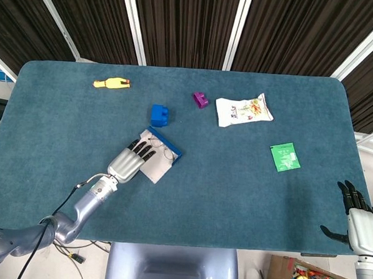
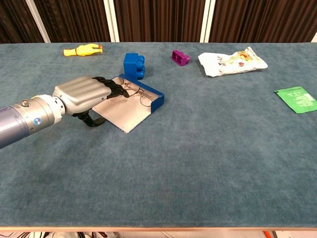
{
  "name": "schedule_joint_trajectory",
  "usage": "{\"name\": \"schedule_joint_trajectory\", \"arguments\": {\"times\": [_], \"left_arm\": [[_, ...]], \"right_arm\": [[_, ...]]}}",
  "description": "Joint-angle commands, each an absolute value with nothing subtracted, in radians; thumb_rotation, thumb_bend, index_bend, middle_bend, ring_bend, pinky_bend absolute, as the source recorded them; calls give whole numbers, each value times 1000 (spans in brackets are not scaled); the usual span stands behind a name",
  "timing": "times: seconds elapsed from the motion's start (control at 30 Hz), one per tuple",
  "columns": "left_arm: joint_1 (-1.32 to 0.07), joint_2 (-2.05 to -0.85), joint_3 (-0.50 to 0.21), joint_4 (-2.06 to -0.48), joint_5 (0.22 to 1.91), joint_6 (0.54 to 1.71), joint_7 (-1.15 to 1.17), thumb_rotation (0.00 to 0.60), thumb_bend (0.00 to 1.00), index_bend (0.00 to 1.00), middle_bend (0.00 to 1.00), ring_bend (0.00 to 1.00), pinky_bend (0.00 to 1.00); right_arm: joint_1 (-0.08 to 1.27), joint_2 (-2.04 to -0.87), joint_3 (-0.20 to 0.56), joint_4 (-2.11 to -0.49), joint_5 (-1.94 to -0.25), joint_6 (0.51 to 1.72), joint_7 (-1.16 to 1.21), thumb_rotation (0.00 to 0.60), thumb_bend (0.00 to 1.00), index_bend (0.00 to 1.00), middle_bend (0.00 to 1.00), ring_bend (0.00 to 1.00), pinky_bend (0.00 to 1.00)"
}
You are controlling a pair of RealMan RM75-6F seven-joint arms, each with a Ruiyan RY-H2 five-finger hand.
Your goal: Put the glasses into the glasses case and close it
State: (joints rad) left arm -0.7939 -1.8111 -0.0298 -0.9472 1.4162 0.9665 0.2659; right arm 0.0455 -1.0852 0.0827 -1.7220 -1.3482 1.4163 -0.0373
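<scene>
The glasses case (image 1: 171,147) (image 2: 150,92) lies open left of the table's middle: a blue tray with a grey flap (image 1: 157,168) (image 2: 128,116) spread flat toward me. The wire-framed glasses (image 1: 164,152) (image 2: 141,97) lie inside against the blue wall. My left hand (image 1: 128,162) (image 2: 84,94) covers the flap's left part, with its fingertips reaching the glasses and its thumb at the flap's left edge. I cannot tell whether it grips the flap. My right hand (image 1: 356,216) rests with fingers spread at the table's near right corner, seen only in the head view.
A blue block (image 1: 159,115) (image 2: 133,65) stands just behind the case. Farther back are a purple block (image 1: 200,99) (image 2: 180,57), a white snack bag (image 1: 243,110) (image 2: 233,61) and a yellow duck toy (image 1: 112,83) (image 2: 82,50). A green packet (image 1: 284,156) (image 2: 297,99) lies at the right.
</scene>
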Motion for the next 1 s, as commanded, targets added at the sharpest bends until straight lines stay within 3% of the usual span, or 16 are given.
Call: {"name": "schedule_joint_trajectory", "arguments": {"times": [0.03, 0.2, 0.5, 1.0], "left_arm": [[-794, -1814, -33, -944, 1419, 969, 266, 600, 143, 121, 102, 51, 110], [-796, -1819, -39, -936, 1425, 970, 274, 600, 181, 128, 94, 51, 110], [-817, -1852, -58, -903, 1434, 968, 292, 600, 356, 236, 94, 51, 110], [-867, -1901, -129, -841, 1432, 996, 346, 600, 363, 273, 95, 51, 110]], "right_arm": [[45, -1085, 83, -1722, -1349, 1416, -37, 600, 198, 14, 0, 110, 282], [46, -1086, 82, -1722, -1349, 1416, -37, 600, 198, 14, 0, 110, 282], [45, -1085, 82, -1723, -1348, 1415, -37, 600, 199, 14, 0, 110, 282], [46, -1082, 80, -1724, -1349, 1411, -33, 600, 198, 14, 0, 110, 282]]}}
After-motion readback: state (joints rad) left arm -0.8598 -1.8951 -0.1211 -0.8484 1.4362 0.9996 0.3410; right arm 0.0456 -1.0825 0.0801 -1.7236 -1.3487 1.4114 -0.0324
